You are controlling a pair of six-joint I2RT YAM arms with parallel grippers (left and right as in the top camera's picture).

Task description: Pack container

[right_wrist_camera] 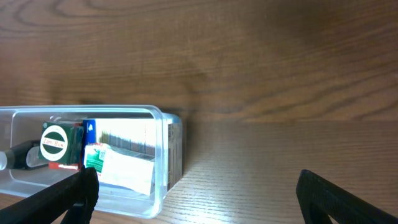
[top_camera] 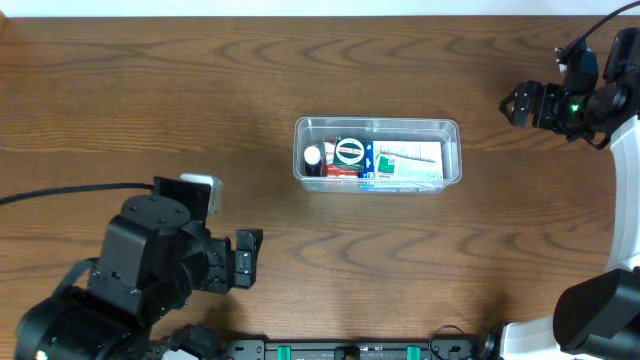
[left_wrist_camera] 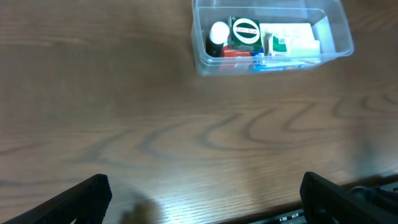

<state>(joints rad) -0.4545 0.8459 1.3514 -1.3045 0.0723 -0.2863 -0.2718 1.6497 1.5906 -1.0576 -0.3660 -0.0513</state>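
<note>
Two sets of fingers, both spread wide and empty. Left fingers [left_wrist_camera: 74,202] hang front-left, right fingers [right_wrist_camera: 348,199] far right, each well apart from the container [top_camera: 400,122]. It sits mid-surface, holding packets [top_camera: 410,160] and a small bottle [top_camera: 313,158]. Likely light, with thin, slick, flexing walls. Best pinched over a short-end rim.

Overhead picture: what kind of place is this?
Probably a robotics lab workbench, though I can't be sure. A left end effector and a right end effector on robot arms sit at a wood-grain table, with a clear plastic container of small packets in the middle.
</note>
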